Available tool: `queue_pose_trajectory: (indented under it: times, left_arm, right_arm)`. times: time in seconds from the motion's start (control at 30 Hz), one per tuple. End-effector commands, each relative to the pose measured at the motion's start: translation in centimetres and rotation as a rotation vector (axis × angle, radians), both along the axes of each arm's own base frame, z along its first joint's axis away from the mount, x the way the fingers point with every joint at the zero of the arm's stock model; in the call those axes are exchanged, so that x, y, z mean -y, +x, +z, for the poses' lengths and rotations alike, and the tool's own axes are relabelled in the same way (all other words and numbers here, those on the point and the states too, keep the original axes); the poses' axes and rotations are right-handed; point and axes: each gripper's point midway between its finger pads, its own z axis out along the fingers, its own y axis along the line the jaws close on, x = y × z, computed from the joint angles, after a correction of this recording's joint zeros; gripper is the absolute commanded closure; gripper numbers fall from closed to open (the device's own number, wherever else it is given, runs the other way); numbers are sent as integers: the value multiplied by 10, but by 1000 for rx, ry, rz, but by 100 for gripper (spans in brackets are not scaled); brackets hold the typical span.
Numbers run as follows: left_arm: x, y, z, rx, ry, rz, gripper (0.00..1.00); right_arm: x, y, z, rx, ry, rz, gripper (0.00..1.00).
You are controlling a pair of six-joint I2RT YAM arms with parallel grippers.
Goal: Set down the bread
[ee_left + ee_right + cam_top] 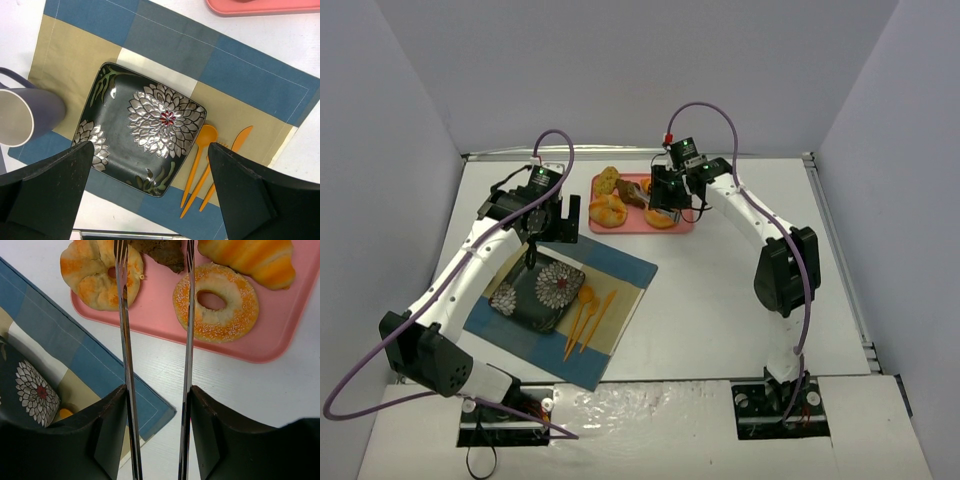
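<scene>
My right hand (157, 390) is closed partway on the tongs (125, 340), with one finger pressing each metal arm from outside. The arms run straight out ahead of the hand. At their far end, between the two tips, lies the bread (161, 252), a dark brown piece on the pink tray (160, 320). I cannot tell whether the tips touch it. The left arm crosses over a bun (90, 275). Just right of the right arm sits a sugared donut (235, 315), and ahead of that a croissant (250, 257). Nearer the hand is bare table (240, 405), and the mat (90, 360) reaches in from the left.

My left hand (150, 147) stands wide with nothing between its fingers, hanging above the flowered plate (120, 100) on the mat. A cup (25, 117) is off to its left. Orange cutlery (200, 165) lies beside the plate to the right.
</scene>
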Motion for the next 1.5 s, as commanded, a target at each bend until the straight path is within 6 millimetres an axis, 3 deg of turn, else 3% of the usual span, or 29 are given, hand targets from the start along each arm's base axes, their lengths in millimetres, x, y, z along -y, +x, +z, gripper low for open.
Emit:
queue_pose_trajectory:
  times: [0.0, 0.4, 0.53, 0.87, 1.07, 1.27, 1.47]
  left_arm:
    - [-3, 9, 25, 84, -17, 28, 3]
    - [-1, 11, 24, 81, -18, 28, 3]
    - [-2, 11, 23, 79, -17, 29, 3]
    - [-3, 10, 23, 75, -7, 25, 3]
    - [-4, 8, 22, 75, -6, 24, 3]
    - [-5, 6, 23, 78, -8, 27, 3]
    - [-5, 5, 22, 78, -10, 27, 3]
  right_arm:
    - [-18, 13, 21, 78, 32, 50, 53]
    - [-34, 27, 22, 104, 37, 62, 47]
    - [-34, 28, 14, 93, 27, 55, 43]
    - [-35, 24, -13, 45, -7, 53, 45]
    - [-37, 23, -20, 48, -38, 40, 63]
    - [-36, 22, -21, 50, -52, 22, 98]
    - [-35, 17, -6, 80, -56, 16, 100]
